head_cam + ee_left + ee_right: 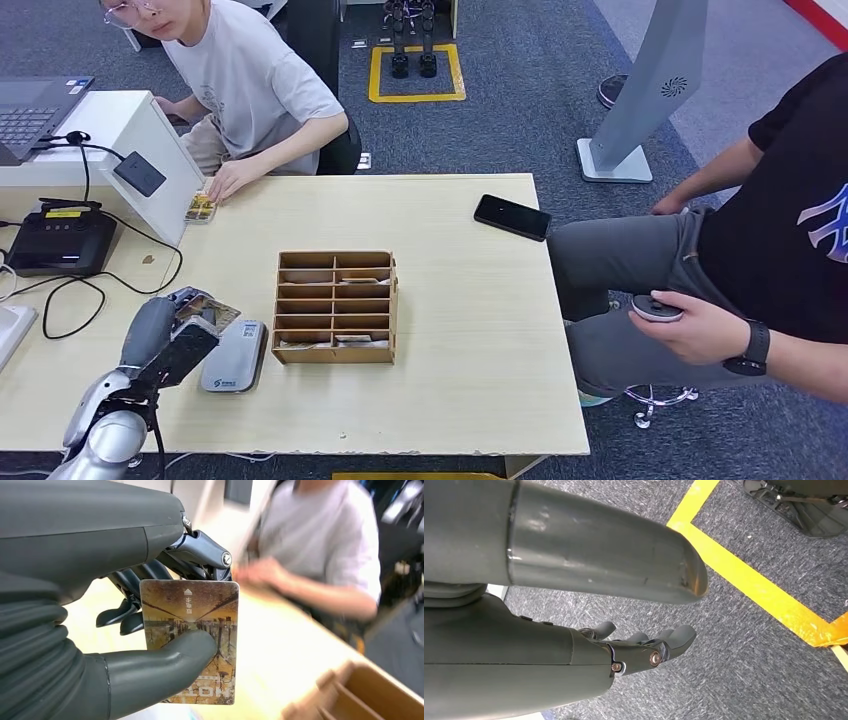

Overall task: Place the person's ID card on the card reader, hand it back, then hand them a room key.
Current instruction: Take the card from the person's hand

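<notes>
My left hand [172, 345] is raised over the table's near left, next to the flat grey card reader [233, 357]. It pinches a brownish picture card [200, 610] printed with the word HOTEL between its thumb [185, 650] and fingers; the same card [207, 309] tilts up above the reader. Across the table a seated person's hand [232, 180] rests beside another small card [201, 207]. The wooden slotted box [335, 305] with cards in its slots stands mid-table. My right hand [634, 650] hangs over grey carpet, fingers loosely apart, holding nothing.
A black phone [512, 217] lies at the far right of the table [460, 330]. A black device [62, 240] with cables, a white stand [150, 140] and a laptop [35, 105] crowd the left. A second person [760, 260] sits at the right, holding a round object.
</notes>
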Controlling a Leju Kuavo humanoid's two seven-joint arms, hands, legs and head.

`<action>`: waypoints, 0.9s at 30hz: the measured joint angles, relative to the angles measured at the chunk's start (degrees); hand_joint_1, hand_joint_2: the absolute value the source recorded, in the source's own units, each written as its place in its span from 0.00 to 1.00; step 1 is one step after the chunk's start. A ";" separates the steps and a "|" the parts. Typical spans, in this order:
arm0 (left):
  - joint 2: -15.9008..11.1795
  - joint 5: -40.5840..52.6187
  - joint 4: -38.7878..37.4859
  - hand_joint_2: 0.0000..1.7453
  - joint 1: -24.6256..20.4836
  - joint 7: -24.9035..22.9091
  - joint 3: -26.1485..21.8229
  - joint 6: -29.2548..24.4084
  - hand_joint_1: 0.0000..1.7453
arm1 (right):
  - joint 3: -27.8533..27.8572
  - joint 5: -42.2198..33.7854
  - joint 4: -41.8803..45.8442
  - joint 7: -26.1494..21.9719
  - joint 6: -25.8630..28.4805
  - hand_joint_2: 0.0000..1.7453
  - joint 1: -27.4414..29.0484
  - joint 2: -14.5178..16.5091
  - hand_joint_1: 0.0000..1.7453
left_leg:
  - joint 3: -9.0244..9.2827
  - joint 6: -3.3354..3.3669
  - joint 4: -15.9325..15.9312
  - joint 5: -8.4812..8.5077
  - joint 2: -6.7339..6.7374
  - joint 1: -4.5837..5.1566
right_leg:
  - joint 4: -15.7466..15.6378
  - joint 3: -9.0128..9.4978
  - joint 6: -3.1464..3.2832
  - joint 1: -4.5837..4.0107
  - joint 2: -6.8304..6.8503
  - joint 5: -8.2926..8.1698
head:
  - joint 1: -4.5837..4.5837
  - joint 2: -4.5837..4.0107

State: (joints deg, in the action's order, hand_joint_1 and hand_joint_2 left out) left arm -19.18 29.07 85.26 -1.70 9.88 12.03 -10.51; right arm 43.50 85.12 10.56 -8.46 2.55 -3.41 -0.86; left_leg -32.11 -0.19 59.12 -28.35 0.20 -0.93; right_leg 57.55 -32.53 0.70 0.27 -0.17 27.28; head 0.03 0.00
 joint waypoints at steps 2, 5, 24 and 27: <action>0.97 -2.06 0.70 1.00 -0.01 -0.87 -0.20 2.16 1.00 | 0.00 -0.19 0.08 0.00 0.08 0.00 0.17 0.02 0.00 | 0.00 0.00 0.00 0.00 0.01 0.00 | 0.00 0.00 0.00 0.00 -0.01 0.00 | -0.01 0.00; 1.78 -2.81 1.39 1.00 -0.06 -1.29 -0.51 2.81 1.00 | 0.00 -0.46 0.19 0.00 0.10 0.00 0.41 0.05 0.00 | 0.00 0.00 0.00 0.00 0.01 0.01 | 0.00 -0.01 -0.01 0.01 -0.01 0.00 | 0.00 0.00; 4.44 -12.60 -1.93 1.00 0.05 -14.10 -3.26 4.95 1.00 | -0.08 -0.75 0.19 0.41 1.66 0.00 1.04 0.46 0.00 | -0.02 0.00 0.00 0.00 0.00 -0.01 | 0.00 0.00 0.00 -0.01 0.00 0.00 | 0.00 0.00; 4.46 -10.84 -3.04 1.00 0.38 -14.80 -3.27 3.79 1.00 | -0.11 -0.74 0.19 0.37 1.76 0.00 1.03 0.56 0.00 | -0.02 0.00 0.00 0.00 0.00 -0.01 | 0.00 0.00 0.00 -0.01 0.00 0.00 | 0.00 0.00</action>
State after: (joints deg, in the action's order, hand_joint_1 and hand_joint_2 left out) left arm -14.72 18.23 82.22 -1.32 -4.92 8.75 -6.72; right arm 43.39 84.38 10.75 -8.09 4.32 -2.38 -0.30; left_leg -32.13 -0.19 59.12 -28.35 0.20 -0.95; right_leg 57.55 -32.54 0.70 0.26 -0.17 27.28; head 0.03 0.00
